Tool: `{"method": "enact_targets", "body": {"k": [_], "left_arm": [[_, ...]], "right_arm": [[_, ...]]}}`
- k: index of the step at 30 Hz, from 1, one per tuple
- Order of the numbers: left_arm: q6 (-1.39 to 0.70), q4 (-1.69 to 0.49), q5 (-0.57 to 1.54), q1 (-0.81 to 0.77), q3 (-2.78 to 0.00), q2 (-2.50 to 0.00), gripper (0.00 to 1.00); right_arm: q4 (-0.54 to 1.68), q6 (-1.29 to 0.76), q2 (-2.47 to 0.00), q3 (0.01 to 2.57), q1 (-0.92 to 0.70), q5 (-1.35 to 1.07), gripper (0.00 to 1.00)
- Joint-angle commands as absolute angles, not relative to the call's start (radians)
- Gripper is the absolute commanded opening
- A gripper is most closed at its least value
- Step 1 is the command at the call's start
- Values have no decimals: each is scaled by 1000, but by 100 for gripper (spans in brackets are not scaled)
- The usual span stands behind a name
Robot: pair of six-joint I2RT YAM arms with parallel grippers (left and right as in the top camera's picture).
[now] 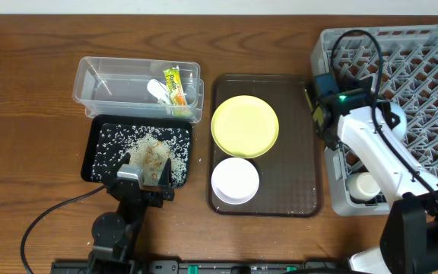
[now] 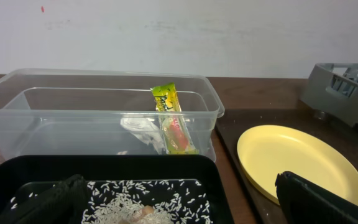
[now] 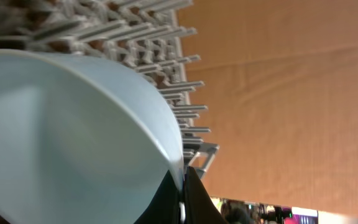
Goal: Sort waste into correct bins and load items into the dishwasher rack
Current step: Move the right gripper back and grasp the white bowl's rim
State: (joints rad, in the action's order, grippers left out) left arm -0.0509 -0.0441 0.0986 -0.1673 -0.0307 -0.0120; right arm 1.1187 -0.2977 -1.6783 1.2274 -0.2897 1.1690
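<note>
Wooden table point(image 1: 29, 84), right hand point(image 3: 182, 198) pinching blue bowl point(image 3: 73, 137)

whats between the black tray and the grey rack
In the overhead view, the brown serving tray lies between them, carrying the yellow plate and a white bowl.

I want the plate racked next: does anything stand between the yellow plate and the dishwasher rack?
Nothing lies on the serving tray between the yellow plate and the dishwasher rack. However, the right gripper, shut on the light-blue bowl, hangs over the rack's plate-facing edge.
</note>
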Motion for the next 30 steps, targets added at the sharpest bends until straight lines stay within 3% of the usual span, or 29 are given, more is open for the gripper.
{"method": "enact_targets", "body": {"k": [1, 6, 10, 14, 21, 26, 30], "left_arm": [[-41, -59, 105, -163, -4, -4, 98], [-41, -59, 105, -163, -4, -4, 98], [-41, -59, 105, -163, -4, -4, 98], [-41, -59, 105, -163, -4, -4, 98], [-41, -59, 105, -163, -4, -4, 98], [-41, -58, 105, -163, -4, -4, 98], [-41, -59, 105, -163, -4, -4, 98]], "right_arm": [[1122, -268, -1687, 1224, -331, 1089, 1], [1136, -306, -1687, 1224, -363, 1023, 1], [1183, -384, -1685, 1225, -382, 1016, 6], [1232, -495, -1666, 1225, -400, 1010, 23], [1230, -538, -1608, 1229, -431, 846, 38], [1183, -537, -1533, 1233, -466, 631, 52], [1069, -477, -1473, 1233, -492, 356, 56]]}}
